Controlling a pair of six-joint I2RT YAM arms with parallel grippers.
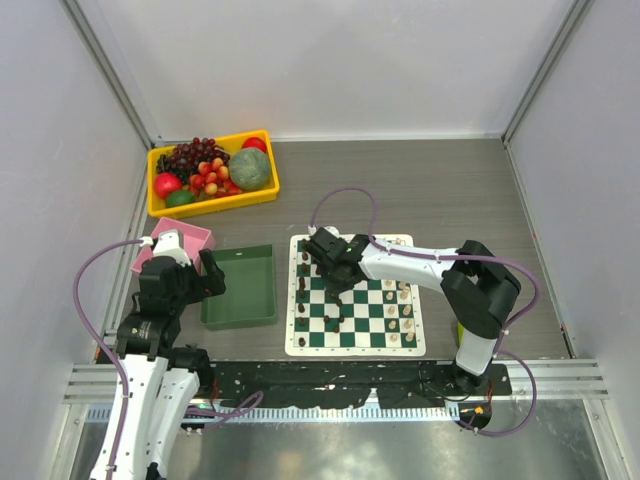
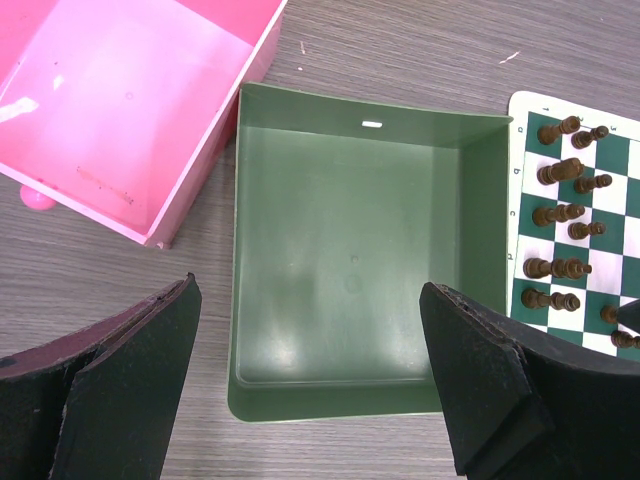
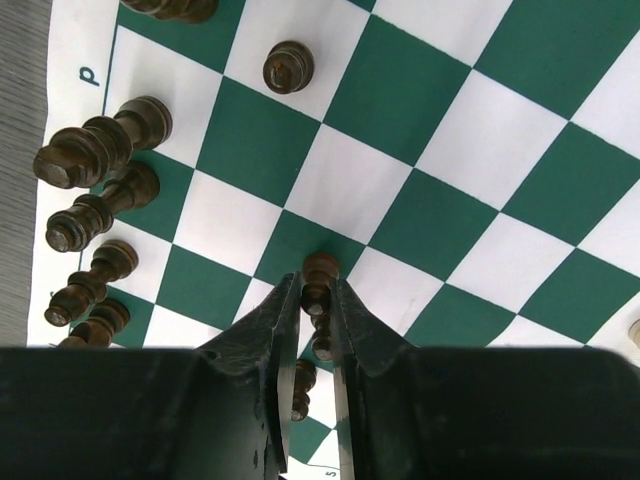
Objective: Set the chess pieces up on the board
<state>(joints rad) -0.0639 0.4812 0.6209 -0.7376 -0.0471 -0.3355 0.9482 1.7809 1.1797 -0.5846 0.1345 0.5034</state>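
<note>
right fingers (image 3: 285, 315) pinch one upright dark pawn (image 3: 320, 268), long axis vertical, on the board (image 3: 350, 180). four dark pieces (image 3: 100, 150) stand at nine o'clock. left fingers (image 2: 140, 370) gape wide, empty.

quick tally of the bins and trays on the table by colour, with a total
yellow bin: 1
pink bin: 1
green tray: 1
total: 3
</note>
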